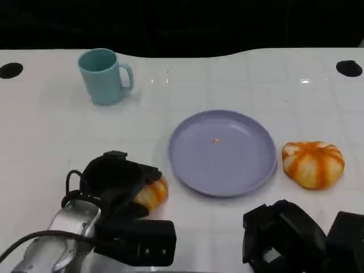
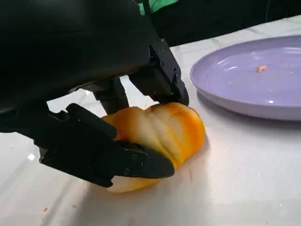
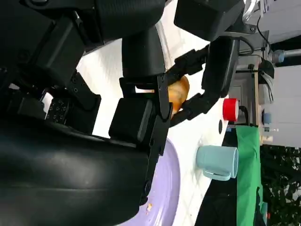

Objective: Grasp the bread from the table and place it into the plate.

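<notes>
Left hand (image 1: 116, 185) at lower left: fingers (image 2: 141, 162) closed around an orange bread roll (image 2: 160, 134) resting on the white table (image 1: 51, 131). Right hand (image 1: 284, 236), lower right, cropped; fingers nearly closed. Purple plate (image 1: 223, 152) at centre. Second roll (image 1: 313, 164) right of plate.

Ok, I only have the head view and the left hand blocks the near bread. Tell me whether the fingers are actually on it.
Observer: Yes. The left wrist view shows the left hand with fingers wrapped around the near bread, which sits on the table.
Operator: Report whether it's lifted.
Observer: Not yet; its underside rests on the tabletop.
Operator: Check the plate side.
Observer: The plate lies just beyond the bread, apart from it, with a crumb inside.
</notes>
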You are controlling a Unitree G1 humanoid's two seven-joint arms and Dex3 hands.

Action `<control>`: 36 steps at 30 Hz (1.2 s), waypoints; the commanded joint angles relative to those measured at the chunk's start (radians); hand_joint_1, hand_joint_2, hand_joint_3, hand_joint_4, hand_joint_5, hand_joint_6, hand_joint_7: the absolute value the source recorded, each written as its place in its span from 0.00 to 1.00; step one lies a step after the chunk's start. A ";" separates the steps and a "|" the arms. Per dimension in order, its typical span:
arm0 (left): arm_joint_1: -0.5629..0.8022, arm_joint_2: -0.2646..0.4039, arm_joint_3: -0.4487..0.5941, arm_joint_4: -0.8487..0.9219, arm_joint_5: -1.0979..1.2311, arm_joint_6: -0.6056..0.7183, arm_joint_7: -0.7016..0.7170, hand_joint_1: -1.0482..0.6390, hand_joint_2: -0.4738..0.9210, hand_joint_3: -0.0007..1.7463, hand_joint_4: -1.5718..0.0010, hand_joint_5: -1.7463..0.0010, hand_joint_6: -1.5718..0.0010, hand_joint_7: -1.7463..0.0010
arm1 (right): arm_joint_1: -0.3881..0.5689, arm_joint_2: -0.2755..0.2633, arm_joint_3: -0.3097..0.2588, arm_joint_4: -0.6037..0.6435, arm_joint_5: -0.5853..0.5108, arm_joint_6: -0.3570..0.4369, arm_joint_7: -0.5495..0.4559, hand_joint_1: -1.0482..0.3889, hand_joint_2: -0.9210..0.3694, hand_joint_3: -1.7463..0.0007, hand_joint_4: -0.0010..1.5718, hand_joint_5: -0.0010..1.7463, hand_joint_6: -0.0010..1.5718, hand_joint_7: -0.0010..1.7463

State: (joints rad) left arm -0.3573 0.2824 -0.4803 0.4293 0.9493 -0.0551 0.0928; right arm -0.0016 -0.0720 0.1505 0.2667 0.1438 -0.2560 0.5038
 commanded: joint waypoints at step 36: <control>0.047 0.086 0.049 -0.056 -0.053 -0.155 0.367 0.50 0.65 0.81 0.42 0.00 0.55 0.00 | 0.037 -0.013 -0.005 -0.029 -0.014 0.009 -0.009 0.00 0.58 0.34 0.96 0.73 1.00 0.55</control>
State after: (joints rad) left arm -0.3262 0.3451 -0.4501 0.4099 0.9036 -0.2043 0.4306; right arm 0.0263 -0.0772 0.1540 0.2484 0.1164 -0.2419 0.4860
